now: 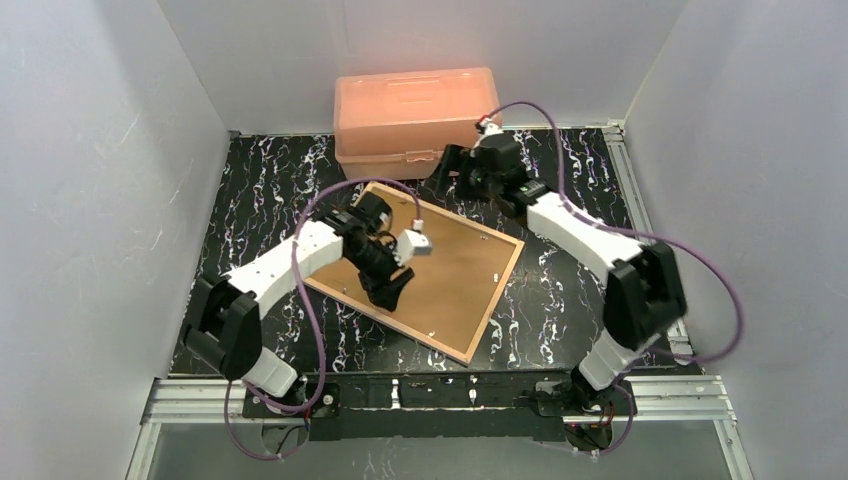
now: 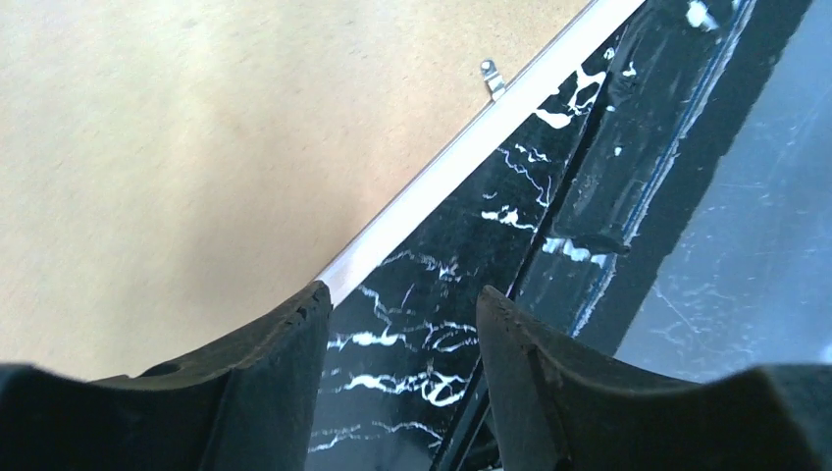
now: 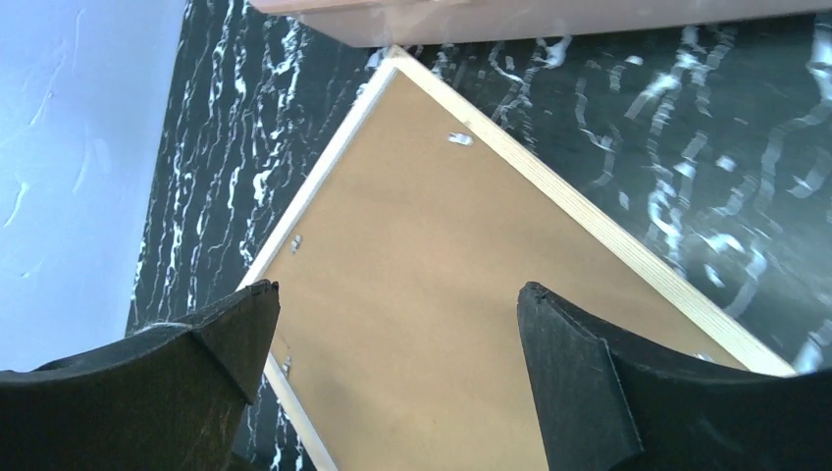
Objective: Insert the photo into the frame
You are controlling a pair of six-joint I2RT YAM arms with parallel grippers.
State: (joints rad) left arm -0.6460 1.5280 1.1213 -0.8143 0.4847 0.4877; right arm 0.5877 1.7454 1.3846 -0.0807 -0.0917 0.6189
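The frame [image 1: 497,300] is lying face down on the table [image 1: 270,190], tan wood rails showing, turned at an angle, with its far corner pointing at the orange box [image 1: 410,110]. A brown board [image 1: 450,270] is filling its opening. I cannot tell whether the photo is lying underneath.

The left gripper [image 1: 385,288] is sitting low over the frame's near-left side. In its wrist view the jaws are standing partly apart with nothing between them. One finger [image 2: 285,363] is showing over the board [image 2: 147,147] and the other over the table [image 2: 422,343]. The frame's rail [image 2: 471,144] is running right up to the tip of the first finger, and I cannot tell whether the two are touching. A small metal clip [image 2: 488,74] is poking up at the rail's inner edge.

The right gripper [image 1: 455,168] is hanging at the far end, between the box and the frame's far corner. Its jaws are spread wide and holding nothing. Its wrist camera is looking down between the fingers [image 3: 579,383] at the board [image 3: 422,275] and the pale rail [image 3: 589,214] around it. Another clip [image 3: 458,138] is showing near the corner, and the box's lower edge [image 3: 540,15] is running across the top of that view.
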